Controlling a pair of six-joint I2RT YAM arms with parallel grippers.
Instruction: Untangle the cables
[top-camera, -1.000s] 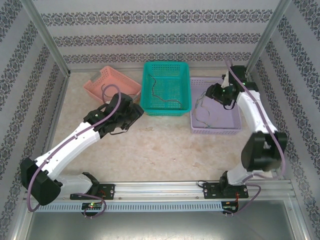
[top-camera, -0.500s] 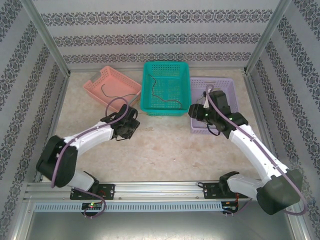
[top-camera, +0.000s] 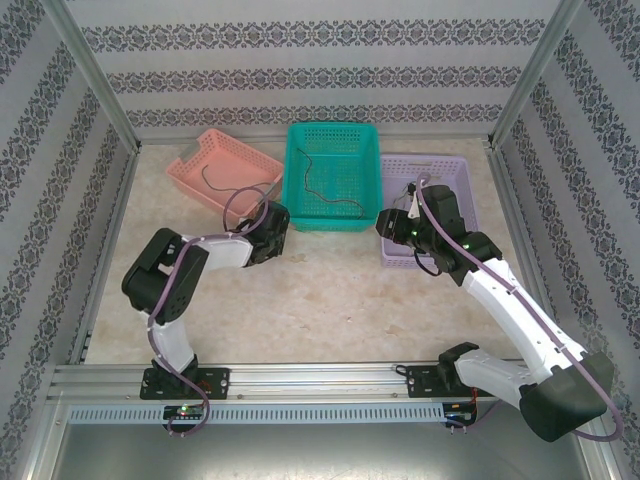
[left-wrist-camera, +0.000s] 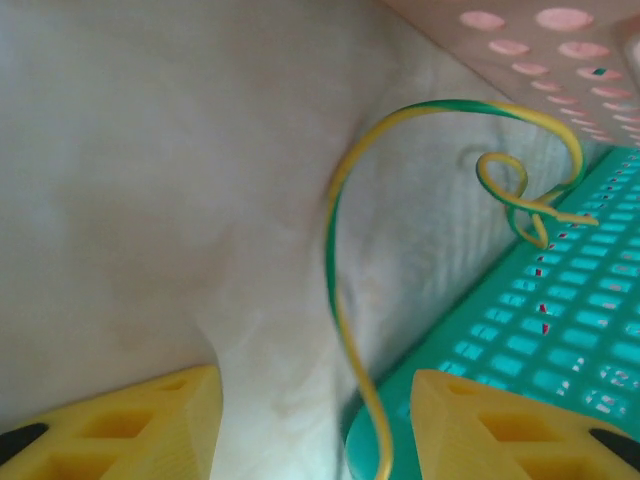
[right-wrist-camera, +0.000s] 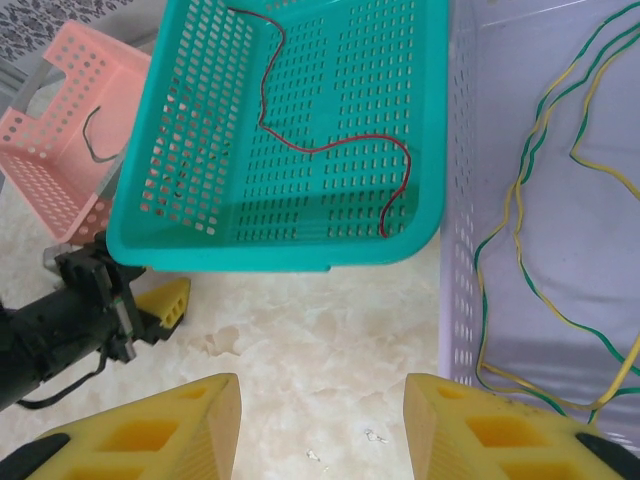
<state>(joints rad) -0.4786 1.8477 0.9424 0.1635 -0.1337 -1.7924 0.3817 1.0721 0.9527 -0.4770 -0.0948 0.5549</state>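
Cables are thin, short, floppy strands, and we see them split up. A dark cable (right-wrist-camera: 86, 135) sits in the pink basket (right-wrist-camera: 50, 170). A red cable (right-wrist-camera: 320, 149) snakes over the floor of the teal basket (right-wrist-camera: 280, 262). Several yellow-green cables (right-wrist-camera: 512, 205) lie in loose loops in the purple basket (right-wrist-camera: 455, 200). The baskets line the far edge of the tabletop (top-camera: 330, 290): pink toward the far left corner, teal in the middle, purple toward the far right.

One loose strand (left-wrist-camera: 330, 240), also yellow-green, lies on the tabletop between the pink and teal baskets. It arcs up and ends in a small knot (left-wrist-camera: 520, 200) against the teal wall.

Left claw (left-wrist-camera: 315, 430): jaws apart. The loose strand runs through the gap, nearer one finger, and we can't see either finger pinching it.

Right claw (right-wrist-camera: 320, 430): jaws wide with nothing between them, over bare tabletop just short of the near walls of the teal and purple baskets. The purple basket's cables are off to its side, apart from it.

On views: the top camera gives the basket layout and puts the right claw at the purple basket's near left corner. The left wrist view gives the knot detail. The right wrist view shows all three basket loads, plus the left claw by the teal basket's near left corner.
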